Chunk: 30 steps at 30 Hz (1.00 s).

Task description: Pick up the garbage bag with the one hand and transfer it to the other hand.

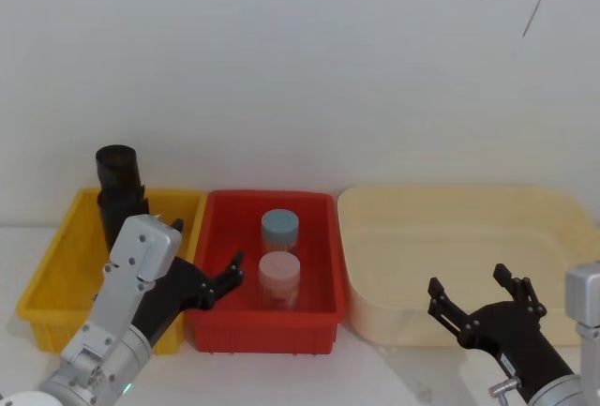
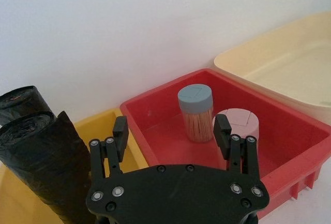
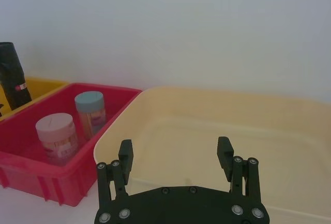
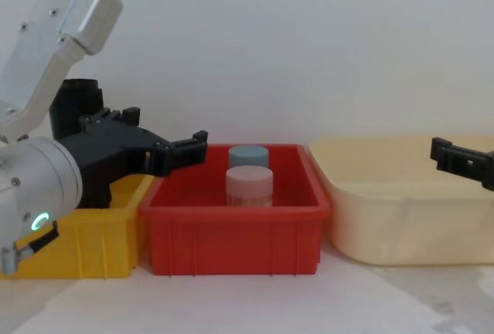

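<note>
The garbage bag (image 1: 117, 184) is a tall black roll standing upright at the back of the yellow bin (image 1: 45, 298). It also shows in the left wrist view (image 2: 44, 162), in the right wrist view (image 3: 12, 74) with its red-and-white label, and in the chest view (image 4: 71, 96). My left gripper (image 1: 206, 251), on the arm with the green ring, is open and empty. It hovers just right of the bag, over the wall between the yellow and red bins (image 2: 171, 133) (image 4: 166, 137). My right gripper (image 1: 473, 298) is open and empty at the front edge of the cream tub (image 3: 175, 154).
The red bin (image 1: 319, 317) in the middle holds a blue-lidded jar (image 1: 279, 228) and a pink-lidded jar (image 1: 279, 279). A large cream tub (image 1: 375, 317) stands on the right. A white wall runs close behind all the bins.
</note>
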Motion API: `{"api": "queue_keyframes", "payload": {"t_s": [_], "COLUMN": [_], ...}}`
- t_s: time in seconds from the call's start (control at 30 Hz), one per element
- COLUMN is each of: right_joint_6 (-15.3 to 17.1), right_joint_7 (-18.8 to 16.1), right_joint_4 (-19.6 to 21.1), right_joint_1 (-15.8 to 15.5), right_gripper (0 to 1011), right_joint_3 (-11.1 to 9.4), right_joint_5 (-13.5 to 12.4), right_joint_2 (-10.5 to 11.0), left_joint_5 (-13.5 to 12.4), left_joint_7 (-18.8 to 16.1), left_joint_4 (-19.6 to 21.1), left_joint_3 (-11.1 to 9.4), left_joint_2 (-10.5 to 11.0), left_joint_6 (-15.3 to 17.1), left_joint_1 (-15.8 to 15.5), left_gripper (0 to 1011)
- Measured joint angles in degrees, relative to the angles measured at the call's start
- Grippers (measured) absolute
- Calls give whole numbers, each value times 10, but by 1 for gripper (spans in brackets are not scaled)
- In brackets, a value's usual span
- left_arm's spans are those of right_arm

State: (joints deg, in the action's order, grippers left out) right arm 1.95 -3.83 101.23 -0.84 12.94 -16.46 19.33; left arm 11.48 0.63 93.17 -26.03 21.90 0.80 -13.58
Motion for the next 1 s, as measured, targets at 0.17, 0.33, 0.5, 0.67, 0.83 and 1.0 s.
{"api": "queue_keyframes", "payload": {"t_s": [0.17,0.33,0.5,0.67,0.83,1.0], "right_joint_6": [0,0,0,0,0,0], "right_joint_7": [0,0,0,0,0,0], "right_joint_4": [0,0,0,0,0,0], "right_joint_1": [0,0,0,0,0,0], "right_gripper": [1002,1002,1002,1002,1002,1002], "right_joint_3": [0,0,0,0,0,0], "right_joint_5": [0,0,0,0,0,0], "right_joint_2": [0,0,0,0,0,0], "left_joint_5": [0,0,0,0,0,0], "left_joint_7": [0,0,0,0,0,0], "left_joint_4": [0,0,0,0,0,0], "left_joint_3": [0,0,0,0,0,0], "left_joint_2": [0,0,0,0,0,0], "left_joint_6": [0,0,0,0,0,0], "left_joint_1": [0,0,0,0,0,0], "left_gripper": [1001,1001,1001,1001,1001,1001]}}
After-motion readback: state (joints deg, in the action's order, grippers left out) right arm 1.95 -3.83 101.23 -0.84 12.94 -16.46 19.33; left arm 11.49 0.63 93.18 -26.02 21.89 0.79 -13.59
